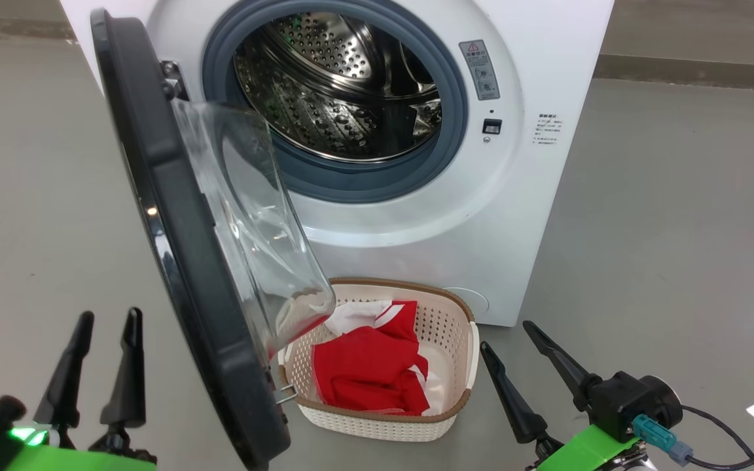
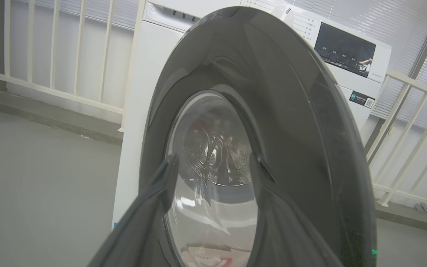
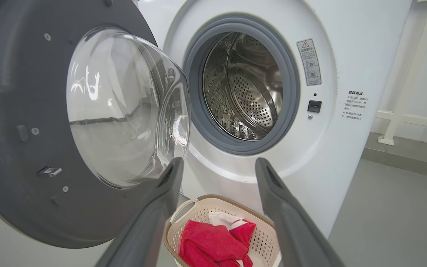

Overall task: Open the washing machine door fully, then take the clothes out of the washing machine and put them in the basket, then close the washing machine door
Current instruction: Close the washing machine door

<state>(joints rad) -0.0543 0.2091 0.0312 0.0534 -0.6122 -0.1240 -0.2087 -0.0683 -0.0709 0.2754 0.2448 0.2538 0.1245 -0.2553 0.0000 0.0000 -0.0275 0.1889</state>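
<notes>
**Now that unloading looks done, closing comes next**

Since the bright red clothes with white trim (image 1: 367, 373) lie in the small cream perforated plastic basket (image 1: 383, 418) before the white front-loading washing machine (image 1: 534, 196), only shutting remains. The round, black-rimmed washing machine door with its bulging glass bowl (image 1: 177, 229) stands swung out edge-on. Its outer face is turned toward the left gripper (image 1: 110, 317), whose fingers are spread wide and empty, and which looks well placed to push. The right gripper (image 1: 506, 335), equally wide and empty, faces the inner side.
</notes>
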